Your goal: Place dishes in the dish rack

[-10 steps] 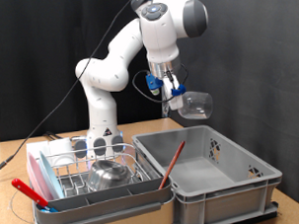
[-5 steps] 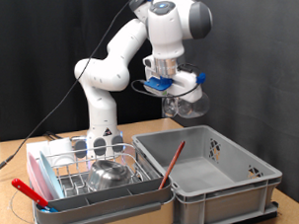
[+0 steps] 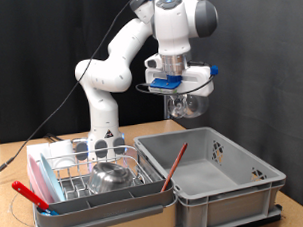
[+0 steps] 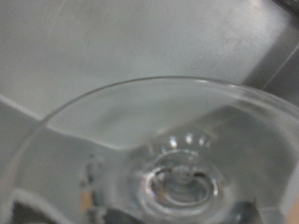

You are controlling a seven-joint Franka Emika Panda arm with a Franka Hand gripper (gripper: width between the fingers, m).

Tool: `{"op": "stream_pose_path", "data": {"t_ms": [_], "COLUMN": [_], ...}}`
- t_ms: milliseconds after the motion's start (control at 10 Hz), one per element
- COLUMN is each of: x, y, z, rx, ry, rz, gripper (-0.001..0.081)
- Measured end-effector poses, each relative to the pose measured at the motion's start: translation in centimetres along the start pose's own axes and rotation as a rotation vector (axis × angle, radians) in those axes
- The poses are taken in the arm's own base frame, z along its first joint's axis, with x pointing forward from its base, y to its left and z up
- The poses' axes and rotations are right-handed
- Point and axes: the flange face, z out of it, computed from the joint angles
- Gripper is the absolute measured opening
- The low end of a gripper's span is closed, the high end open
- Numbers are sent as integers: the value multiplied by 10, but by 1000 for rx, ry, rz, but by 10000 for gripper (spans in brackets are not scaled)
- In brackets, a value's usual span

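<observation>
No brand, label or writing can be read on anything in either view. In the exterior view the hand (image 3: 187, 95) hangs high in the air above the far edge of the grey plastic crate (image 3: 219, 176), well clear of its rim, with a clear glass cup (image 3: 189, 104) directly beneath it; the fingers themselves are hidden behind the blue fittings and the glass, so how far apart they stand cannot be told, nor whether they press on the cup. The wrist view is almost filled by that glass cup (image 4: 177, 159), its curved rim sweeping across the picture and its round base seen through the wall, with grey surface blurred behind it. The crate sits on the exterior view's right of the bench (image 3: 13, 168), and its open interior is empty, so the floor is bare. Just beside the crate, on the exterior view's left and touching or nearly touching its wall, stands the dish rack (image 3: 74, 174), a wire grid on a white-pink tray with a grey front trough. A shiny steel bowl (image 3: 112, 176) already rests in the rack's right-hand part, near the crate side. A red-handled utensil (image 3: 29, 194) lies across the rack's front-left corner, overhanging the trough edge. The rack's left-hand wires hold upright pink and light-blue plates.
</observation>
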Motion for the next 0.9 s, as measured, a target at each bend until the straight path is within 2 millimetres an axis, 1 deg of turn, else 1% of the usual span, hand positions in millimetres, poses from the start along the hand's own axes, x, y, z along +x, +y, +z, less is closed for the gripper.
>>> {"op": "stream_pose_path", "data": {"t_ms": [300, 600, 700, 800, 900], "x": [0, 2, 2, 0, -3], "y": [12, 13, 14, 14, 16], "z": [-16, -22, -21, -21, -25], "rx": [16, 34, 27, 31, 45], "ry": [-2, 48, 37, 21, 6], "rz": [-350, -696, -660, -721, -842], "gripper": [107, 106, 106, 106, 106]}}
